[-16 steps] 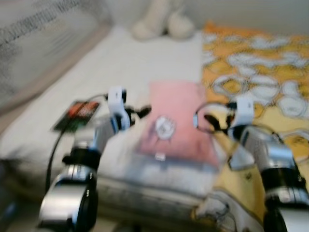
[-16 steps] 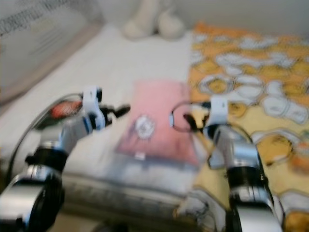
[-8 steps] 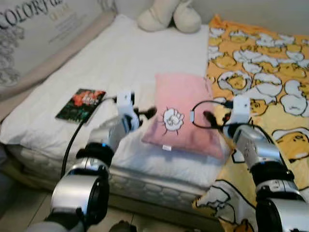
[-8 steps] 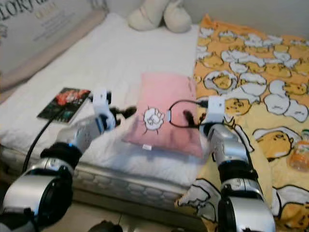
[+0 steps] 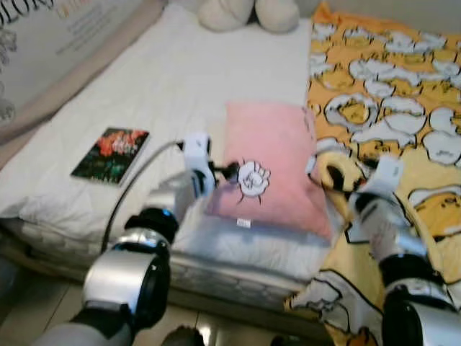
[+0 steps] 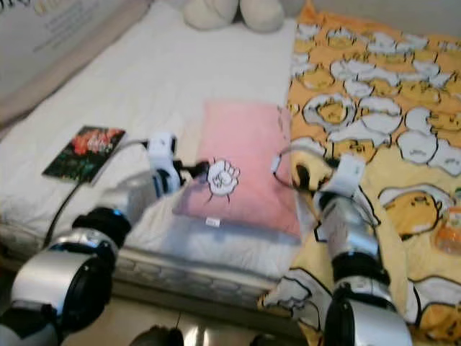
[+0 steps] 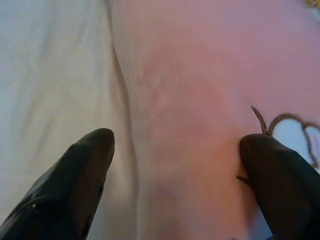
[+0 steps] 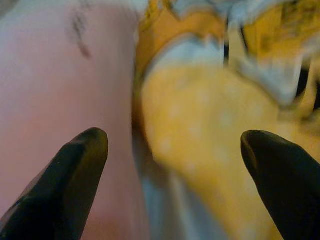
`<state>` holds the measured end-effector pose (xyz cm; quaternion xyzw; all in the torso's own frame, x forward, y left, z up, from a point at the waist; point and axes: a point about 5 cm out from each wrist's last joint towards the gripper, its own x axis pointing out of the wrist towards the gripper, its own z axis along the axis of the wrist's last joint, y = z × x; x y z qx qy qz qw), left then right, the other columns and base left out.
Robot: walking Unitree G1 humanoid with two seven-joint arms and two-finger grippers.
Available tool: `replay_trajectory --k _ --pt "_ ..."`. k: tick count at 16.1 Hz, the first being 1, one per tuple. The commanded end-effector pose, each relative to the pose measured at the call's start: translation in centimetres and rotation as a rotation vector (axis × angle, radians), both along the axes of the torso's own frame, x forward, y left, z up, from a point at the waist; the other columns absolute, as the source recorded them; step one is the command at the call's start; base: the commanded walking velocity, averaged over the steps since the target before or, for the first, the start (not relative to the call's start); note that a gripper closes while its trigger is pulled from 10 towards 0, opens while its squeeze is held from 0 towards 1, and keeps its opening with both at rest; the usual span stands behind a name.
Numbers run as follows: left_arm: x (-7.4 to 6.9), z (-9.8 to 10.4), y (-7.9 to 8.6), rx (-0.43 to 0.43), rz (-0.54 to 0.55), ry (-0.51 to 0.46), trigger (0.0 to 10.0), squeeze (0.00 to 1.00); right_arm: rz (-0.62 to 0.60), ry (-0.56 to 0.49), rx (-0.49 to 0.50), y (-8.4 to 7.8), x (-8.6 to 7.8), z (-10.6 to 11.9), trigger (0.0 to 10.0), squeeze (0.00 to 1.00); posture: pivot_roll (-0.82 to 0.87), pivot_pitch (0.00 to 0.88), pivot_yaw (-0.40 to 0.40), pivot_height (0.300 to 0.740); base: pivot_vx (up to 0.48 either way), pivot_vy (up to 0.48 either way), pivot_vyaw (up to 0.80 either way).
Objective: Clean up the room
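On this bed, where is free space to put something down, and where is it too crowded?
The widest bare patch is the white sheet between the book, the pink pillow and the plush toy at the head. Around the pillow it is crowded: the left gripper and right gripper flank it, both open. The patterned blanket is rumpled.

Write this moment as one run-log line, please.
left gripper: open, straddling pink pillow left edge | right gripper: open, at pillow's right edge by yellow blanket | book: on mattress
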<state>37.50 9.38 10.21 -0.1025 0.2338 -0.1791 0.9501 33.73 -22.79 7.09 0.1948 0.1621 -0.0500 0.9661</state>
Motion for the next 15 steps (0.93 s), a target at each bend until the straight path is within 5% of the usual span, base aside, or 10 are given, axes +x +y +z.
replay_trajectory --k 1,2,6,8,9,15 --pt "0.5 0.8 -0.5 0.013 0.006 -0.028 10.0 0.00 0.021 0.022 0.068 0.9 0.2 -0.4 10.0 0.00 -0.05 0.101 0.051 0.740 0.000 0.000 0.00" --pt "0.6 1.1 -0.8 -0.016 0.024 -0.032 10.0 0.00 0.052 0.041 0.101 2.3 0.5 -0.9 10.0 0.00 -0.05 0.113 0.057 0.740 0.000 0.000 0.00" --pt "0.6 1.1 -0.8 -0.016 0.024 -0.032 10.0 0.00 0.052 0.041 0.101 2.3 0.5 -0.9 10.0 0.00 -0.05 0.113 0.057 0.740 0.000 0.000 0.00" --pt "0.2 0.6 -2.0 -0.059 0.012 -0.004 10.0 0.00 0.137 0.051 0.178 7.3 1.4 -1.0 10.0 0.00 -0.05 0.141 0.060 0.740 0.000 0.000 0.00" --pt "0.1 0.4 -2.3 -0.062 0.002 0.007 10.0 0.00 0.145 0.052 0.186 7.9 1.4 -1.0 10.0 0.00 -0.05 0.141 0.060 0.740 0.000 0.000 0.00" --pt "-1.8 -2.8 -2.7 -0.086 0.033 0.134 10.0 0.00 0.162 0.018 0.168 8.3 1.9 -0.5 10.0 0.00 -0.05 0.145 0.045 0.740 0.000 0.000 0.00"
